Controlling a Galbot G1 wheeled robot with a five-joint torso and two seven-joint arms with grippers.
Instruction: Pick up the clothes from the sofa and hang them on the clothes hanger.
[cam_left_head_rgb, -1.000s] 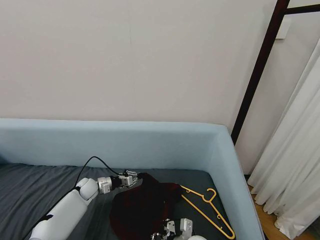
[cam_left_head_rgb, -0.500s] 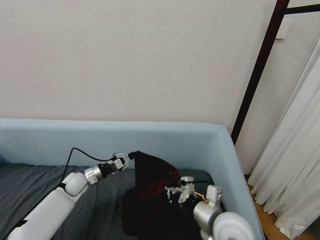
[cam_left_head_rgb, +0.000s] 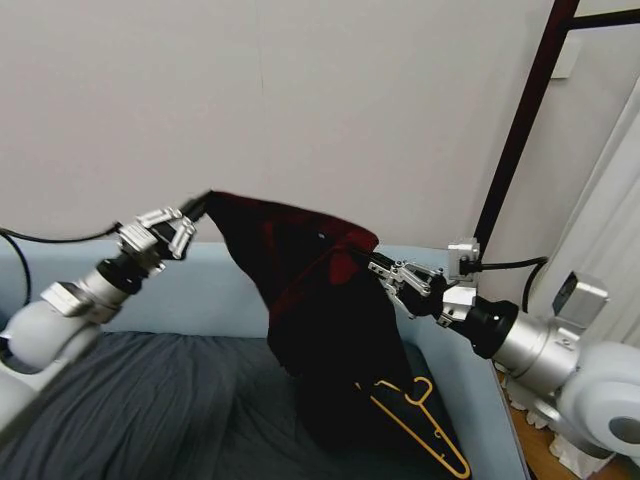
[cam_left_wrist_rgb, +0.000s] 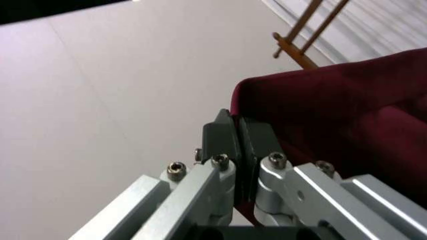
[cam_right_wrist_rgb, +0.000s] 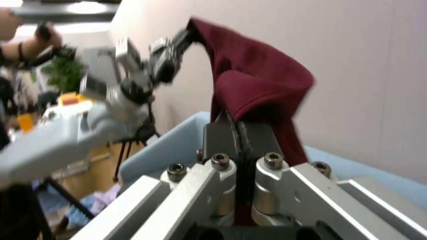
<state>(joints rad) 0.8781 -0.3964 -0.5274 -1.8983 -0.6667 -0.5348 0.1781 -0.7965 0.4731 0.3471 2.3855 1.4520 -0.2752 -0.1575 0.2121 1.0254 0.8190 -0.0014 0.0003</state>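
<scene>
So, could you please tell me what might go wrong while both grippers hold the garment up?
The left gripper and right gripper each pinch only a thin edge of the red garment, so it could slip free. The garment's lower end hangs at the yellow hanger on the sofa and might snag or drag it.

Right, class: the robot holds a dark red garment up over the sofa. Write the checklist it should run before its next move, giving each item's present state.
1. Left gripper shut on the dark red fabric garment: ok.
2. Right gripper shut on the garment's other top edge: ok.
3. Garment spread smooth between them: not ok, it hangs in folds.
4. Hem clear of the light blue sofa: cannot tell.
5. Yellow plastic hanger inside the garment: not ok, it lies on the sofa seat.
</scene>
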